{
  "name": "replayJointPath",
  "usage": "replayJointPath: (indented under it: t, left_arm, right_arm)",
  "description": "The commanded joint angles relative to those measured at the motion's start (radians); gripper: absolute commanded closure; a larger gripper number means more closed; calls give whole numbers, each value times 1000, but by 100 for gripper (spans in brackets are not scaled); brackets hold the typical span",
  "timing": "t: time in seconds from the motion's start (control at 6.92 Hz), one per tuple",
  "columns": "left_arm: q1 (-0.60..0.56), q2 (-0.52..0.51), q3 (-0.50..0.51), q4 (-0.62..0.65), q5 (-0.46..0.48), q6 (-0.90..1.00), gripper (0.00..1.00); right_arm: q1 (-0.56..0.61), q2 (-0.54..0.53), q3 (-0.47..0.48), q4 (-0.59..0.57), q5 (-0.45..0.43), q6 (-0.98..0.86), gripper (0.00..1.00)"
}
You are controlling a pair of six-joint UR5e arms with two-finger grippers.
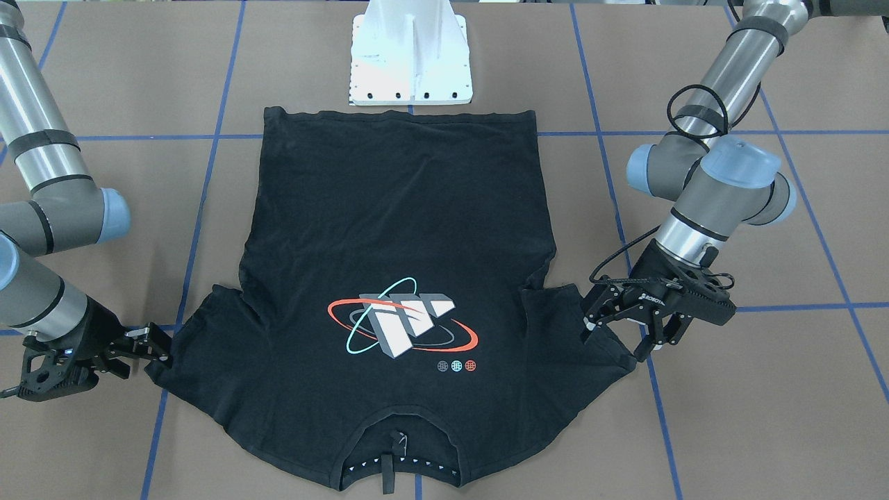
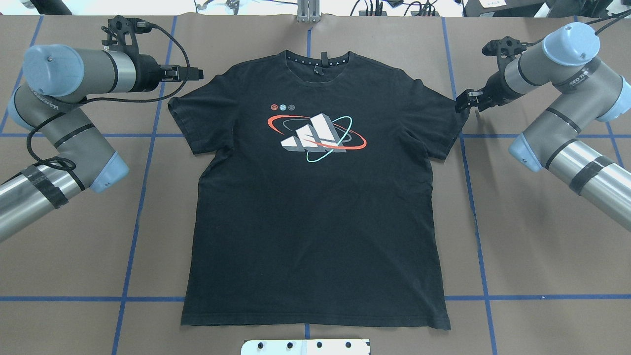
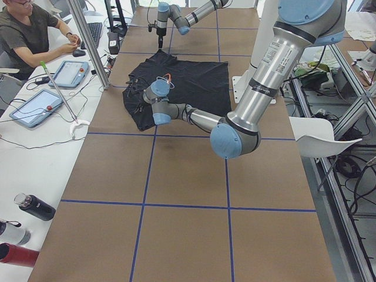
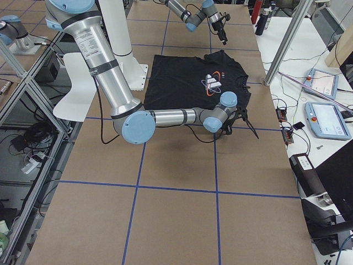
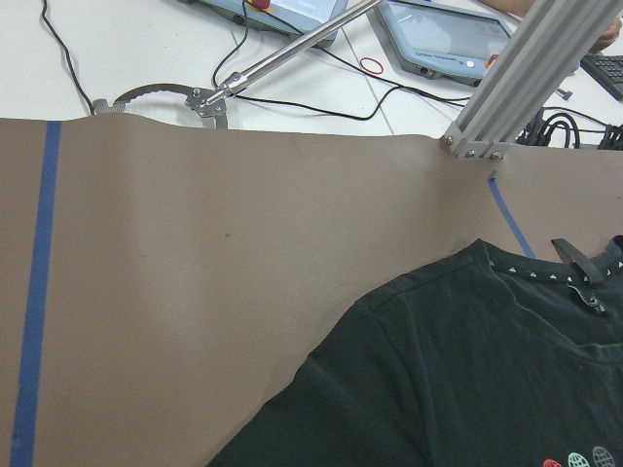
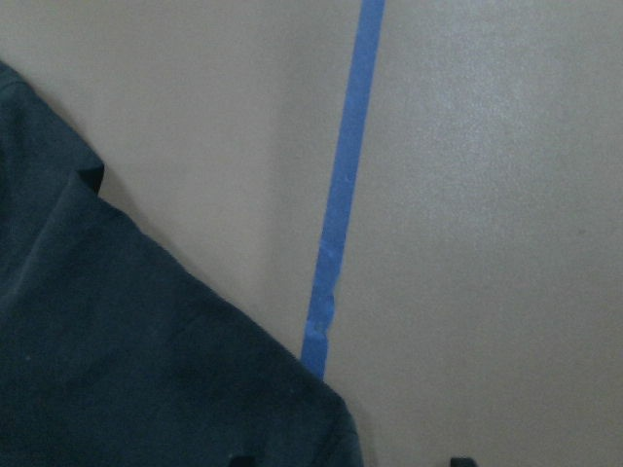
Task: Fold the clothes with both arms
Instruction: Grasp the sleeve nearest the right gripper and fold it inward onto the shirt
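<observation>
The black T-shirt (image 2: 315,207) lies flat on the brown table with its logo print (image 2: 318,131) facing up. Its collar is at the far side from the robot base and its hem near the base. My left gripper (image 1: 617,338) hovers open over the sleeve (image 1: 569,326) on my left side, seen at that sleeve's outer shoulder from overhead (image 2: 196,74). My right gripper (image 1: 161,345) is low at the outer edge of the other sleeve (image 2: 443,123) and open. In the right wrist view the sleeve corner (image 6: 146,360) lies between the two fingertip ends.
The white pedestal base (image 1: 411,62) stands just behind the hem. Blue tape lines (image 2: 140,197) grid the table. Beyond the far edge are an aluminium post (image 5: 526,68), tablets (image 3: 69,73), cables, bottles (image 3: 35,207) and a seated person (image 3: 26,35).
</observation>
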Motion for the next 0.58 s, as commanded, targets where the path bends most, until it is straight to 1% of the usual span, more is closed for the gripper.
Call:
replayJointPath:
  t: [0.0,0.14,0.43]
  left_arm:
    - [-1,0,-1,-2,0,1,1]
    - [-5,0,-1,-2,0,1,1]
    - [-6,0,-1,-2,0,4,2]
  right_arm:
    - [-4,-1,-1,0,0,1,92]
    - [-4,0,0,0,0,3,100]
    - [-2,18,13,0,13,4,100]
